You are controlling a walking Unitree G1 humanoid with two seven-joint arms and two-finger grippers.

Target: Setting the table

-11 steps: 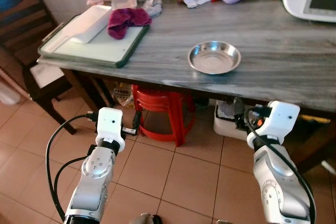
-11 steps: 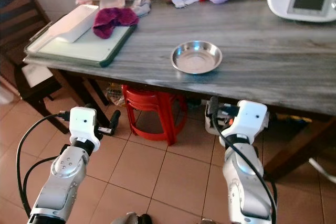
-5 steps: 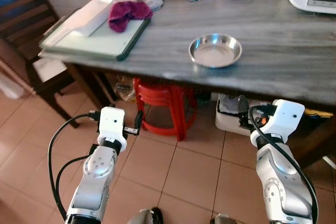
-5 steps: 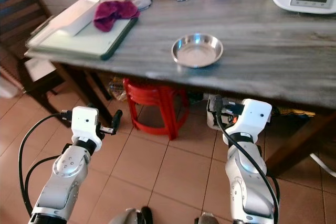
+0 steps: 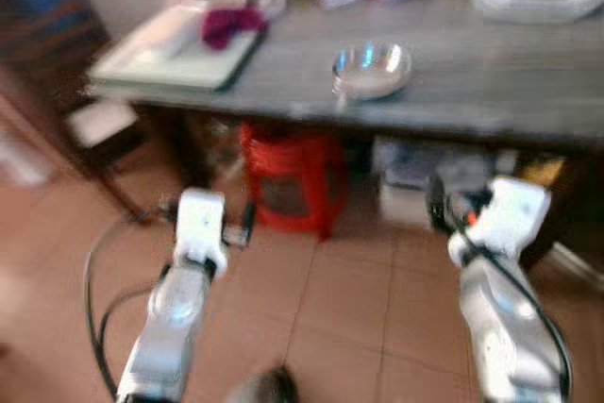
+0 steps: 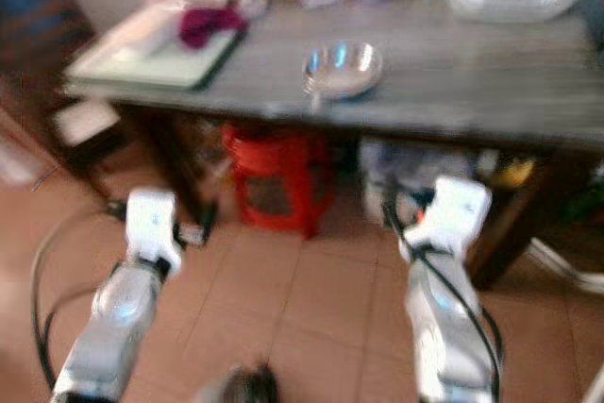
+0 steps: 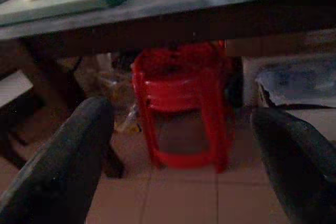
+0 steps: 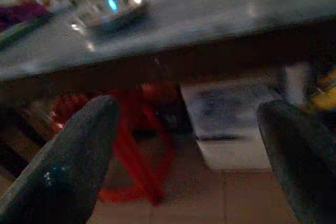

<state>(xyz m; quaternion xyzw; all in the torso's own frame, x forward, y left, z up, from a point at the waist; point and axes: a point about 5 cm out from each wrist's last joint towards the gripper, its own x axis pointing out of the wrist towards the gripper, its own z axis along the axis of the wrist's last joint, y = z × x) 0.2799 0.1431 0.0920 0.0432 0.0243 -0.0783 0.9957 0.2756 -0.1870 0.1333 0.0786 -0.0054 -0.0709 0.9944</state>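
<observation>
Grey table (image 5: 528,92): shiny bowl (image 5: 371,69) (blurred).

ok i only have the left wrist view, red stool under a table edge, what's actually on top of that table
Observer: A metal bowl sits near the table's front edge, above the red stool.
Operator: anything left of it
Observer: A tray at the left end, with a purple cloth on it.
Operator: and my right gripper
Observer: The right gripper is open, empty, held at about table height; the head views are blurred.
</observation>
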